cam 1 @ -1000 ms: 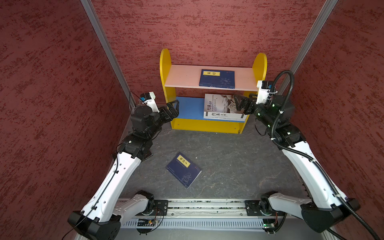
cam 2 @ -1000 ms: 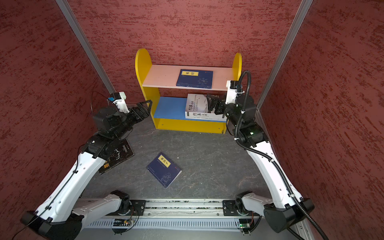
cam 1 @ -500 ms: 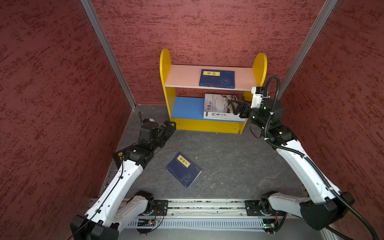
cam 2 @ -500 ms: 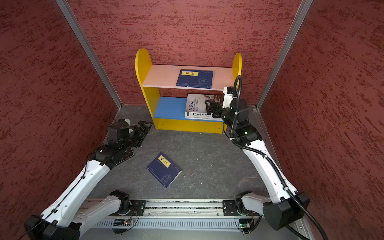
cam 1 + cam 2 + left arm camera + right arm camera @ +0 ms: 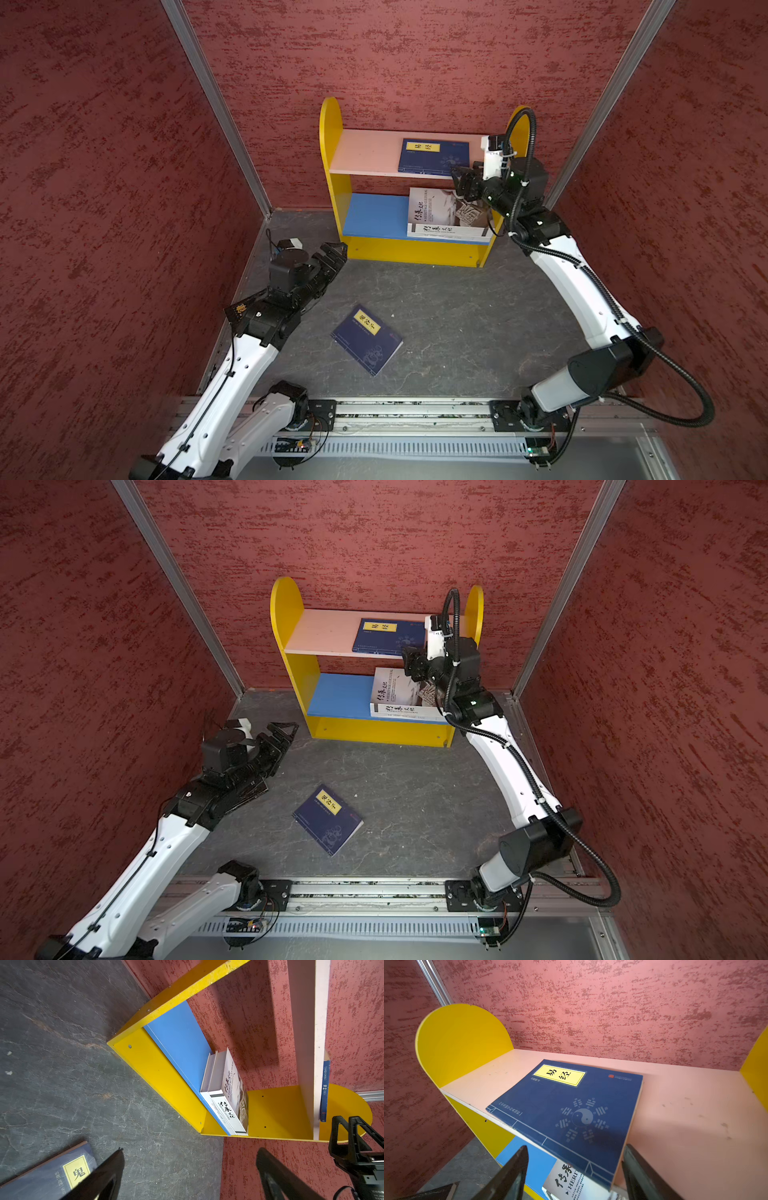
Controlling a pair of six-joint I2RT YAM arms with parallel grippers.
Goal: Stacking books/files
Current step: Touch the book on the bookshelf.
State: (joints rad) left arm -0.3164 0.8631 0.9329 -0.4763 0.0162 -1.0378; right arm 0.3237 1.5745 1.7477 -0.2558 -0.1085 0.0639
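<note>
Since only the two white books lie one on the other, at the right end of the shelf's blue lower board, the stacking looks well short of done (where the pile should end up is not shown). Three books lie singly. A navy book lies flat on the pink top board, towards its right end and poking over its front edge. A second navy book lies askew mid-bench. A black book lies by the bench's left edge, mostly hidden beneath the left arm.

The right gripper is at the top board's front edge, jaws apart, with the first navy book's overhanging front right corner between them, not clamped. The left gripper hovers spread wide and empty near the shelf's left front corner, the second navy book near it but outside its jaws.
</note>
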